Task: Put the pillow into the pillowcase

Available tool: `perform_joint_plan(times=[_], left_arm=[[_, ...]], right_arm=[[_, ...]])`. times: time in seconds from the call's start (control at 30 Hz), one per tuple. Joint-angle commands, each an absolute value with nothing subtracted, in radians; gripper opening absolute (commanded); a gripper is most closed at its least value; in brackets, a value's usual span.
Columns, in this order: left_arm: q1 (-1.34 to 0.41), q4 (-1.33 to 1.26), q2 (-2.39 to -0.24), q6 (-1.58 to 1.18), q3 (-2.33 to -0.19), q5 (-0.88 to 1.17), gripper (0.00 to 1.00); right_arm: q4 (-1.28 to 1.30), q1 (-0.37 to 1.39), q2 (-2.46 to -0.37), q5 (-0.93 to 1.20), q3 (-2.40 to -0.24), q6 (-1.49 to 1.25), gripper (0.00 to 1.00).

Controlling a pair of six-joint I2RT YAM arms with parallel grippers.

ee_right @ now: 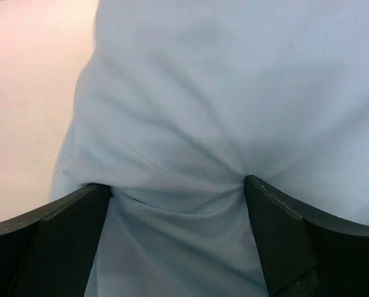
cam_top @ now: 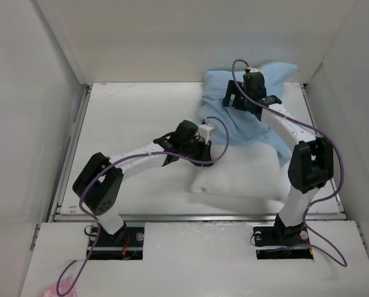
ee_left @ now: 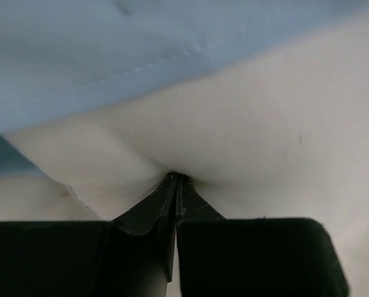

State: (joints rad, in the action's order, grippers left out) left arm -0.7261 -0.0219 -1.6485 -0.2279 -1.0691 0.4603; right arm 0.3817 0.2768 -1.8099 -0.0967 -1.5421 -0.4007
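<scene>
The white pillow (cam_top: 237, 178) lies at the near right of the table, its far end under the light-blue pillowcase (cam_top: 246, 120), which is bunched toward the back right wall. My left gripper (cam_top: 214, 132) is at the pillow's far left edge, by the pillowcase's hem. In the left wrist view the gripper (ee_left: 175, 177) is shut, pinching a pucker of the pillow (ee_left: 264, 124) just below the pillowcase hem (ee_left: 110, 55). My right gripper (cam_top: 243, 102) is over the pillowcase. In the right wrist view it (ee_right: 172, 189) is open, fingers wide apart and pressed into the bunched pillowcase (ee_right: 233, 93).
White walls close in the table on the left, back and right. A metal rail (cam_top: 196, 217) runs along the near edge. Purple cables loop off both arms. A pink scrap (cam_top: 55, 289) lies by the left base. The bare table (cam_top: 128, 117) lies left of the cloth.
</scene>
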Motion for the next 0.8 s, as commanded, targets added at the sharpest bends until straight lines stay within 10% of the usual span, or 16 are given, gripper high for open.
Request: perform_joint_plan(times=[0.0,0.27,0.57,0.6,0.77], left_arm=[[-0.808,0.153,-1.644,-0.161,-1.11,0.54,0.0],[-0.79,0.181,-1.536,-0.161,-1.143,0.473,0.07],[-0.689,0.158,-1.437,-0.258,-1.014,0.347,0.73],[-0.689,0.149,-1.437,-0.258,-1.003,0.347,1.0],[-0.689,0.089,-1.508,-0.268,-0.966,0.394,1.0]], right_arm=[[0.218,0.362,-1.845,0.091,-1.592,-0.318,0.94],[0.308,0.371,-1.622,-0.289,-1.479,-0.317,0.95],[0.6,0.39,-1.255,-0.367,-1.324,-0.394,1.0],[0.627,0.39,-1.227,-0.321,-1.295,-0.394,1.0],[0.758,0.461,-1.083,-0.197,-1.214,-0.394,1.0]])
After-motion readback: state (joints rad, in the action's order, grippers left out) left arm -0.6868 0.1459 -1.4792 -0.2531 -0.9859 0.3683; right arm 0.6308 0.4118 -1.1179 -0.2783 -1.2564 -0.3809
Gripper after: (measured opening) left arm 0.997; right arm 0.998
